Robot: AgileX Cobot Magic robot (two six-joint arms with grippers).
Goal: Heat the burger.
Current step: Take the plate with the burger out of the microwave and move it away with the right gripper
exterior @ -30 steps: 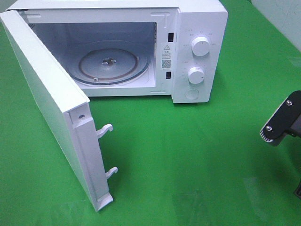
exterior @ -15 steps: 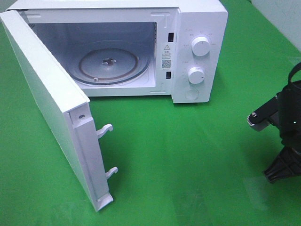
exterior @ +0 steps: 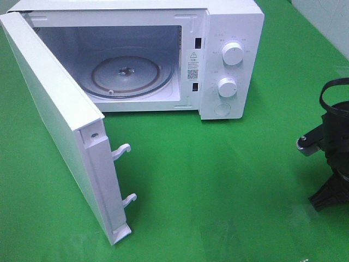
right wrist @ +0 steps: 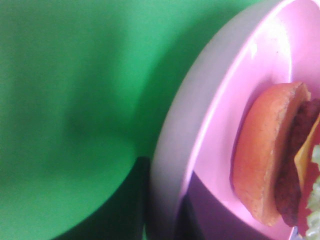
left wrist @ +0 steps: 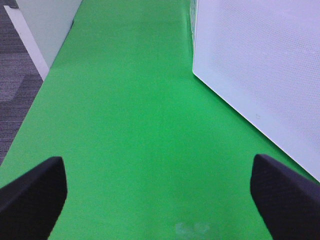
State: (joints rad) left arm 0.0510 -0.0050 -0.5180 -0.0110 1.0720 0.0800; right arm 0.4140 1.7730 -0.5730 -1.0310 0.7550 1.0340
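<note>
While the white microwave (exterior: 136, 54) sits at about 11 o'clock on the green bench (exterior: 218, 174) in the high view, its door (exterior: 60, 131) hangs wide open toward 8 o'clock. Inside it you can see the round glass turntable (exterior: 128, 73), and two white knobs (exterior: 233, 53) sit on its front panel at about 1 o'clock. At 3 o'clock, by the edge of that view, is the black right arm (exterior: 332, 147). Its own camera shows the burger (right wrist: 280, 160) lying on a pink plate (right wrist: 210, 125), very close up and seen from the side, with the bun, brown patty, yellow cheese and a bit of lettuce. The right tool's tips are nearly together, most likely holding something. The left tool (left wrist: 160, 192) has its two black fingers (left wrist: 30, 195) far apart over bare green bench, just beside the door's outer face.
</note>
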